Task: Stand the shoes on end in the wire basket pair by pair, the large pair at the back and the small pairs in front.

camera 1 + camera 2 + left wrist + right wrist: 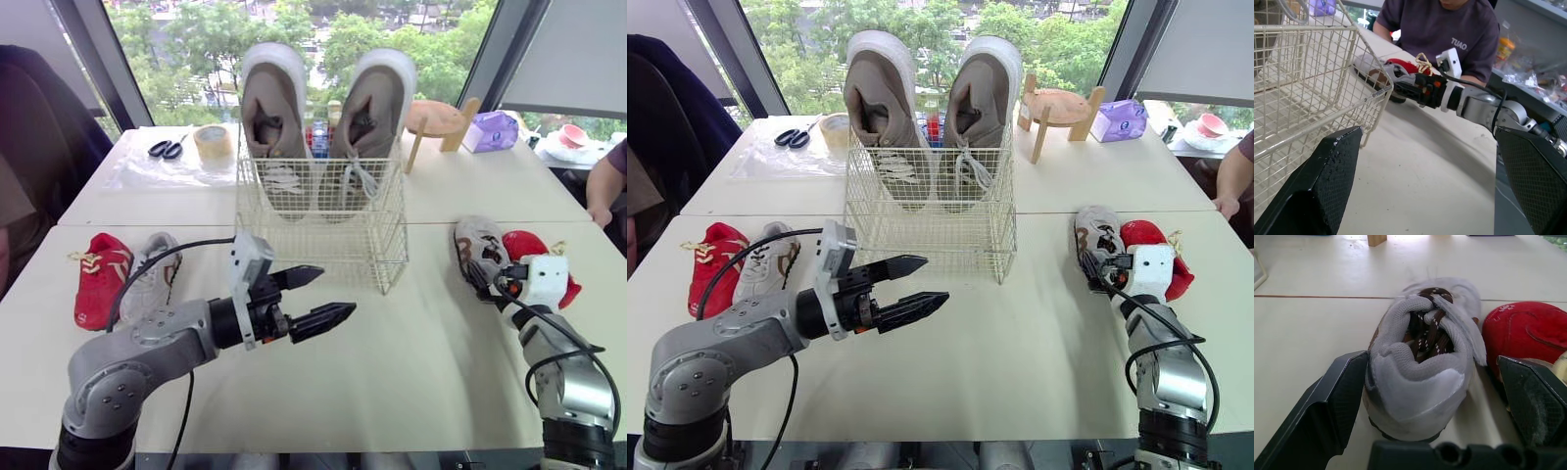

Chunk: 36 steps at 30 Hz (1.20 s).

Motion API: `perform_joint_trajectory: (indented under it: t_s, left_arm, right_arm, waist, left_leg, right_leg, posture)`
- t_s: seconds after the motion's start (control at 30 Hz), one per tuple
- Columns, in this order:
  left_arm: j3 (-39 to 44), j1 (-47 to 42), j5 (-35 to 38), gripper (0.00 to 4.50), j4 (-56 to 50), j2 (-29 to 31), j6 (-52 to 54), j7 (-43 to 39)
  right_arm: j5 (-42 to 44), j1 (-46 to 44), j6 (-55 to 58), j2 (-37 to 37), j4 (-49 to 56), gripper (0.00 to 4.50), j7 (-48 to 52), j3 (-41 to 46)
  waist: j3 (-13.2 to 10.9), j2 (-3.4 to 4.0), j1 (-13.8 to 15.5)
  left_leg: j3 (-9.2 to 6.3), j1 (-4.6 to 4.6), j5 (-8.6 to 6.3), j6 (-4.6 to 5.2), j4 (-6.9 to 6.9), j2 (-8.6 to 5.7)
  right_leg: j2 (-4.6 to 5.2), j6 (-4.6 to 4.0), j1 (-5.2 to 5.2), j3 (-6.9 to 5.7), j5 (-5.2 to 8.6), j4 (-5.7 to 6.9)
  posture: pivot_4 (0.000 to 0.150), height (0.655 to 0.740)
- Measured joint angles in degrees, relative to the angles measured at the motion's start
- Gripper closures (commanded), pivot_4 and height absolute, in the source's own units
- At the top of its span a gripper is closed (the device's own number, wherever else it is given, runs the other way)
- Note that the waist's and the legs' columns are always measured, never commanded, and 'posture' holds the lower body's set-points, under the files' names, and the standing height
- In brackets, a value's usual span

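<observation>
The wire basket (323, 220) stands mid-table with a large beige pair (274, 108) on end at its back. To its left lie a small red shoe (101, 279) and a small grey shoe (152, 274). On the right lie a small grey shoe with brown laces (478, 250) and a second small red shoe (534, 245). My left gripper (335, 292) hovers open and empty in front of the basket. My right gripper (1432, 363) is open, with one finger on each side of the grey shoe's (1420, 377) heel; the red shoe (1528, 333) lies just beside it.
Scissors (167, 149), a tape roll (213, 144), a wooden stand (438, 122) and a purple pack (492, 130) sit on the far table. A person's arm (607, 181) rests at the right edge. Bare tabletop lies in front of the basket.
</observation>
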<state>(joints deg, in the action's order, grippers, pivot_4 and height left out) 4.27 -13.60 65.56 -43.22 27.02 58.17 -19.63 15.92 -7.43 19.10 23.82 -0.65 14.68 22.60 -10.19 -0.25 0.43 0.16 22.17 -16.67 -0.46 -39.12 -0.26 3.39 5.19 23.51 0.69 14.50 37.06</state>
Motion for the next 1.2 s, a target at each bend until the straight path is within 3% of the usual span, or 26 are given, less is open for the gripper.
perform_joint_trajectory:
  t_s: [0.37,0.57,0.67,0.77,0.8,0.93,1.07,1.2]
  left_arm:
    - [-1.19,0.45,0.18,0.06,-0.01,2.28,-1.52,1.92]
    - [-1.29,1.09,0.87,0.06,-0.07,3.2,-2.41,2.81]
    - [-1.38,1.09,1.24,0.0,-0.07,4.1,-2.45,2.78]
    - [-1.39,1.12,1.48,0.0,-0.06,5.39,-2.45,2.48]
    - [-1.37,1.16,1.59,0.0,-0.06,5.8,-2.45,2.34]
    - [0.86,1.56,6.49,0.0,0.53,8.43,-2.57,1.49]
    - [10.48,-2.63,18.4,0.0,7.44,11.64,-5.71,2.63]
    - [17.06,-12.59,29.01,0.0,17.59,13.89,-9.99,5.01]
  right_arm:
    - [-4.62,-11.23,-10.8,-0.19,-22.52,0.0,-4.23,-2.54]
    - [-5.61,-12.3,-14.06,-0.5,-25.13,0.0,-7.03,-2.7]
    - [-5.54,-13.27,-15.05,-1.16,-26.45,0.87,-7.79,-2.4]
    - [-5.56,-13.8,-16.54,-1.55,-27.08,2.24,-8.12,-2.32]
    - [-5.55,-13.89,-16.86,-1.56,-27.08,2.51,-8.19,-2.3]
    - [-5.07,-14.05,-17.16,-1.84,-26.65,2.84,-8.71,-1.9]
    - [-3.13,-16.33,-15.24,-1.24,-25.99,2.84,-10.0,-0.23]
    - [-0.49,-29.52,-14.42,5.54,-24.07,2.84,-8.08,1.0]
  waist:
    - [0.0,-0.01,0.01]
    - [0.0,-0.01,0.01]
    - [0.0,-0.01,-0.23]
    - [0.0,-0.01,-0.31]
    - [0.0,-0.01,-0.31]
    - [0.0,-0.01,-0.29]
    - [-0.12,0.14,-0.22]
    - [-0.34,0.48,-1.01]
  left_leg:
    - [-0.02,-0.07,-0.01,0.01,-0.01,-0.01]
    - [-0.03,-0.1,-0.01,0.02,-0.01,-0.03]
    - [-0.03,-0.11,-0.01,0.03,-0.01,-0.02]
    - [-0.04,-0.12,-0.02,0.03,0.0,-0.02]
    - [-0.04,-0.11,-0.02,0.03,0.0,-0.02]
    - [-0.05,-0.11,-0.02,0.04,0.0,-0.01]
    - [-0.07,0.04,-0.02,0.03,-0.01,-0.03]
    - [0.0,0.32,-0.03,0.08,0.02,-0.12]
  right_leg:
    - [-0.01,-0.01,-0.13,0.07,0.01,-0.08]
    - [0.02,-0.01,-0.16,0.07,0.01,-0.09]
    - [0.01,-0.02,-0.17,0.07,0.01,-0.1]
    - [0.01,-0.02,-0.17,0.07,0.01,-0.1]
    - [0.01,-0.02,-0.17,0.07,0.01,-0.1]
    - [0.02,-0.04,-0.17,0.07,0.02,-0.1]
    - [0.06,-0.06,0.0,0.05,0.03,-0.09]
    - [0.09,0.18,0.33,0.04,-0.09,-0.05]
  posture:
    - [0.15,0.74]
    - [0.15,0.74]
    - [0.15,0.74]
    - [0.15,0.74]
    - [0.15,0.74]
    - [0.15,0.74]
    - [0.15,0.74]
    - [0.15,0.74]
